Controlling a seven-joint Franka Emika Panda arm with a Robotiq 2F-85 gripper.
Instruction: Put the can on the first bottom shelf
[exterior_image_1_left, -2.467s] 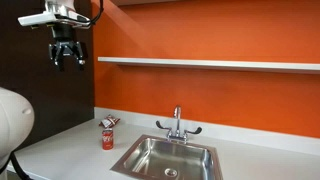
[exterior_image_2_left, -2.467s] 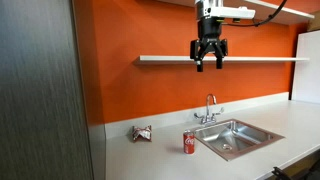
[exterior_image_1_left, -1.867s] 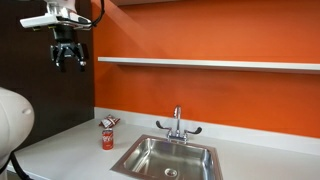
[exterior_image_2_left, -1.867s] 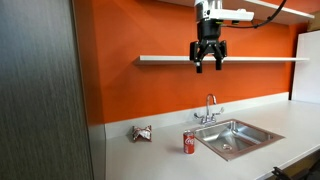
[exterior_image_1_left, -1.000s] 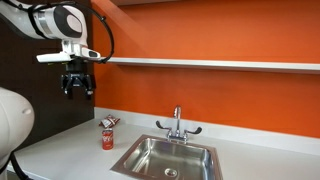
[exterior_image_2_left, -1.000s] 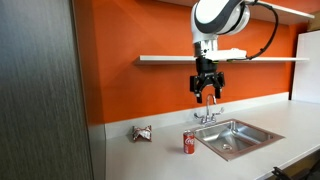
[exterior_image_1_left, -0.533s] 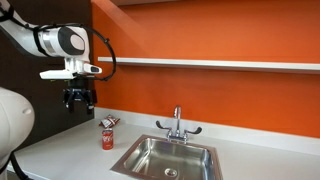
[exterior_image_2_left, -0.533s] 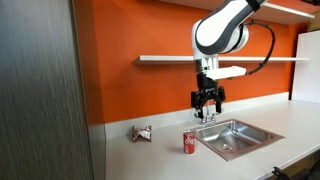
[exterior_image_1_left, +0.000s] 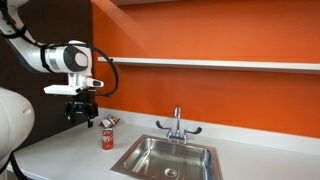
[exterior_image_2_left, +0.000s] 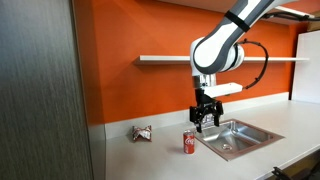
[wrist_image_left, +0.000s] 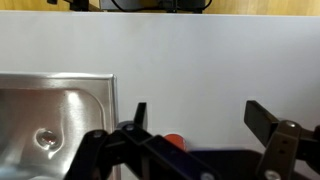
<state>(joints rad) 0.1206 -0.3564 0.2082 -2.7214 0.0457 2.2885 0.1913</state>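
My gripper (exterior_image_2_left: 205, 118) hangs over the counter (exterior_image_2_left: 150, 157) w/ its fingers (wrist_image_left: 264, 118) spread wide apart, gripping nothing. The can (exterior_image_2_left: 189, 143) is red and stands upright on the white counter, just beside the near corner of the sink (exterior_image_2_left: 240, 139), not touching me. In both exterior views I'm above it w/ clear air btwn us: in an exterior view the gripper (exterior_image_1_left: 82, 114) sits up and to one side of the can (exterior_image_1_left: 107, 138). In the wrist view only a small red bit of the can (wrist_image_left: 175, 143) shows low in the pic, btwn the fingers, closer to the one on the pic's left. The steel sink (wrist_image_left: 55, 105) w/ its drain (wrist_image_left: 45, 140) fills that view's left side. A crumpled scrap (exterior_image_2_left: 141, 133), red and silver, lies on the counter near the can, back toward the orange wall (exterior_image_1_left: 200, 95); can't tell what it is. The faucet (exterior_image_1_left: 177, 124) stands behind the sink. The shelf (exterior_image_1_left: 210, 63) is a long white board on the wall, well above can and gripper.
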